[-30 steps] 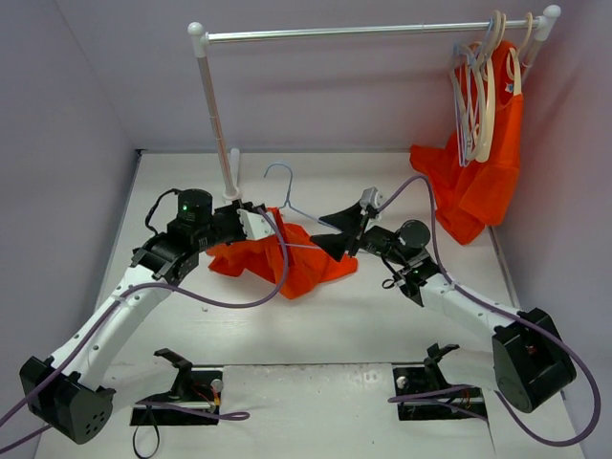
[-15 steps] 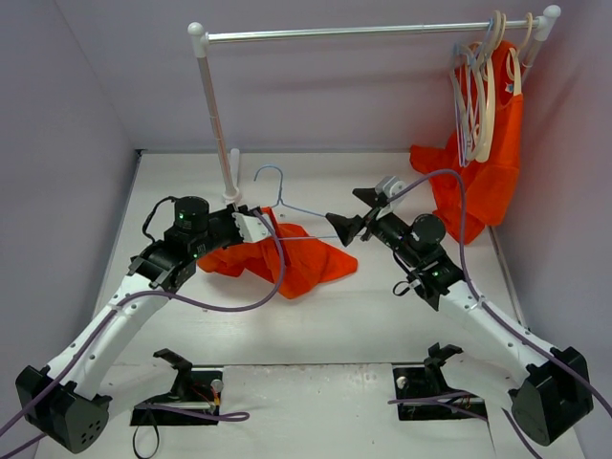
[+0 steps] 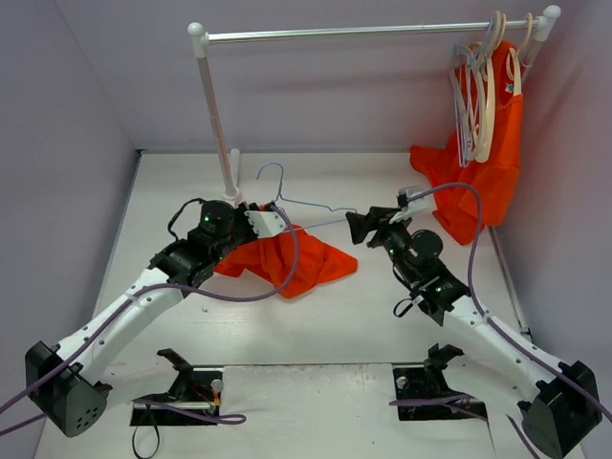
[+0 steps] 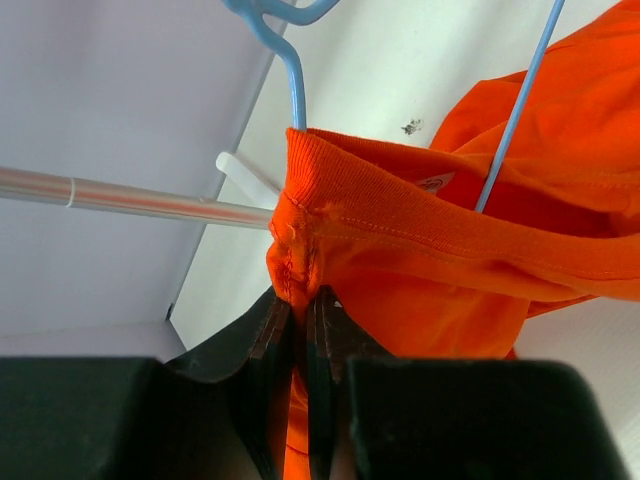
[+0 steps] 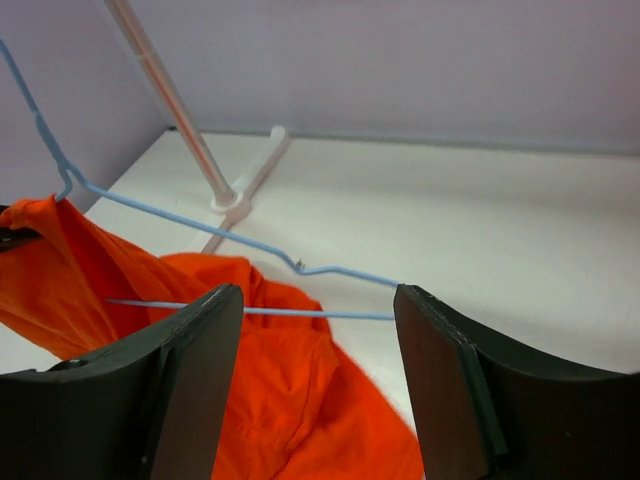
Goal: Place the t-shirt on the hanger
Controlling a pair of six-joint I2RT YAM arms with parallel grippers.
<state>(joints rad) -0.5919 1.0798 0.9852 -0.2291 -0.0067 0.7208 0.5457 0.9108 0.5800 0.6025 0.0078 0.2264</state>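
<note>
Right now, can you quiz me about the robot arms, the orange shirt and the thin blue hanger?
1. True or false: the left gripper is shut on the collar of the crumpled orange fabric t-shirt.
2. The right gripper has its jaws: A) wide apart, with the thin pale blue wire hanger reaching between them; B) shut on the shirt; C) clamped on a cream hanger.
3. What colour is the garment hanging at the right end of the silver metal rail?
Key: 1 true; 2 A; 3 orange.
</note>
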